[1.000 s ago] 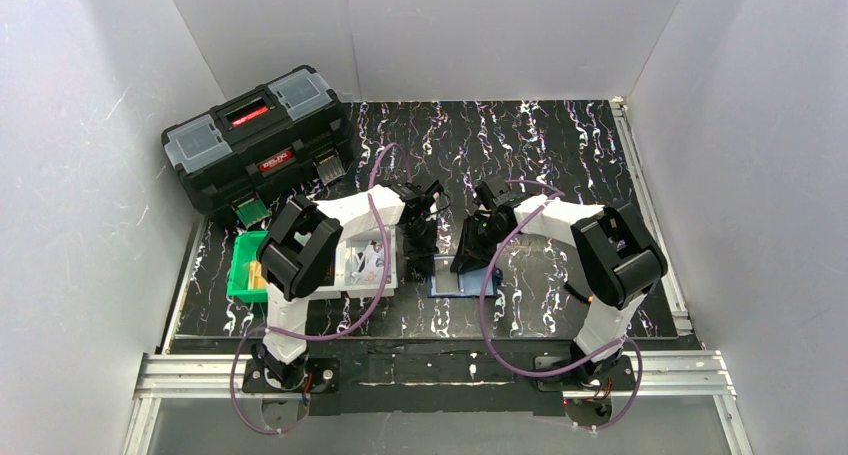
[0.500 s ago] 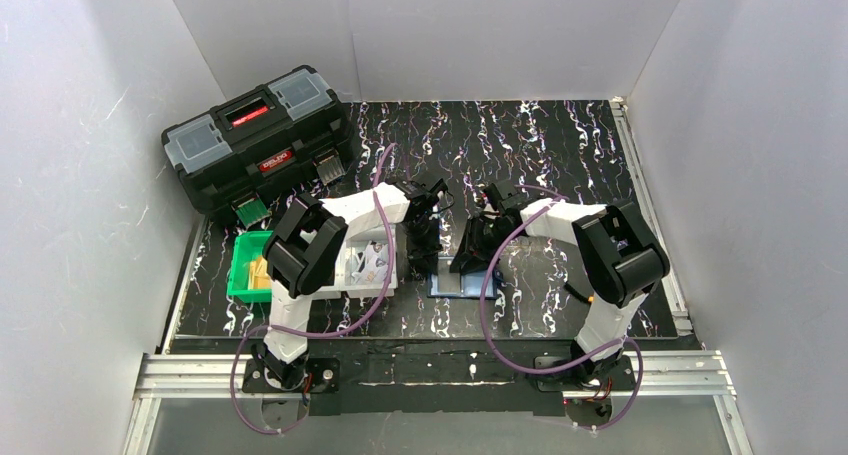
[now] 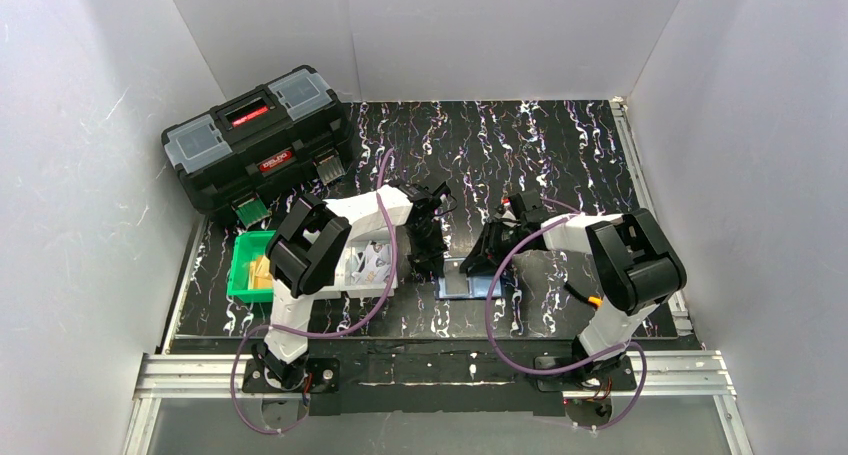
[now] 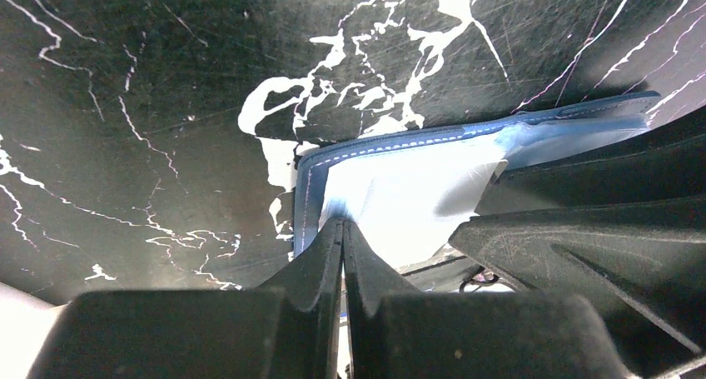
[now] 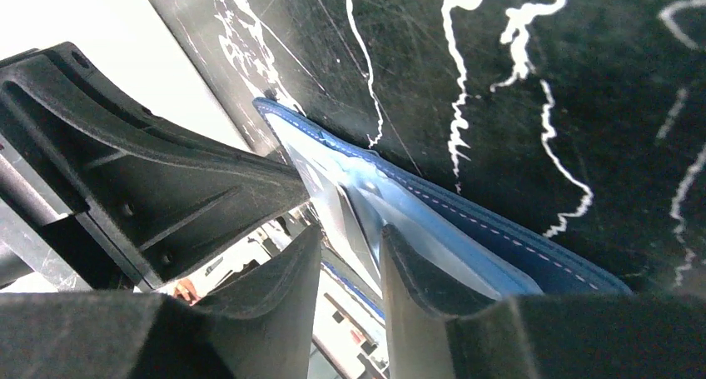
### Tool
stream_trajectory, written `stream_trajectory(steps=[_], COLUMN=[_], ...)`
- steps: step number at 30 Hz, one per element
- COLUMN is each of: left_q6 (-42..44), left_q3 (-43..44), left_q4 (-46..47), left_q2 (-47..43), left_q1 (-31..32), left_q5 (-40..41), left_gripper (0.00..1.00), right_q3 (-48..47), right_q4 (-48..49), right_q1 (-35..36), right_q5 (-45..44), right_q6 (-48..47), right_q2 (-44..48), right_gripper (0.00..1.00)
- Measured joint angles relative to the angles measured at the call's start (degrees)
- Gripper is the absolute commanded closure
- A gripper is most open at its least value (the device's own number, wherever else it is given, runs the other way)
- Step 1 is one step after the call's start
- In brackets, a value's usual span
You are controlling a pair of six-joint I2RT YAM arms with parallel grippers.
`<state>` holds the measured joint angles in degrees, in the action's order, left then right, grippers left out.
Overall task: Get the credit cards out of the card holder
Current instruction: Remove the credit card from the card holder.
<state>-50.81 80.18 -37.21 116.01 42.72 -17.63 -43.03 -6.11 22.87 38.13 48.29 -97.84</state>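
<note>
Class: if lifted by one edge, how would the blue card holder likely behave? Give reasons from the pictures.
The card holder looks soft: its stitched edge bends upward, so it would probably flop. Its glossy inner face may be slippery. Being thin and flat, it would likely slide rather than tip.

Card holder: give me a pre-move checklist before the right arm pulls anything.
1. Card holder open, pale pockets up: ok.
2. Left gripper fingers shut, tips on the pale pocket: ok.
3. Right gripper fingers apart around a pocket layer: ok.
4. Card between the right fingers: cannot tell; no orange shows.
5. Clearance between the two grippers: cannot tell; they sit very close.
</note>
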Motion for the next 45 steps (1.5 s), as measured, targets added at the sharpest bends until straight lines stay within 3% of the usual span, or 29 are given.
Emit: stream_trajectory(steps=[15, 27, 32, 45], left_q6=[-1.9, -2.4, -2.8, -2.8], left_q3=[-0.9, -1.1, -1.4, -1.6], left_q4=[1.0, 1.2, 1.4, 1.6], left_q2=[-0.1, -0.1, -0.2, -0.2], left_q1=[-0.4, -0.5, -0.5, -0.5], left_q5=[-1.3, -1.6, -1.6, -1.8], left_gripper=[1.0, 1.0, 1.0, 1.0], right_q3=[4.6, 5.5, 6.2, 6.2], right_q4=[6.6, 8.1, 9.3, 8.2], right_q1=[-1.7, -1.8, -1.8, -1.8], right_q5=[1.2, 0.8, 0.7, -1.7], right_q6=[2.6, 2.5, 2.5, 1.0], right_q2=[1.0, 2.0, 2.7, 5.9], right_gripper=[0.83, 0.83, 0.72, 0.76])
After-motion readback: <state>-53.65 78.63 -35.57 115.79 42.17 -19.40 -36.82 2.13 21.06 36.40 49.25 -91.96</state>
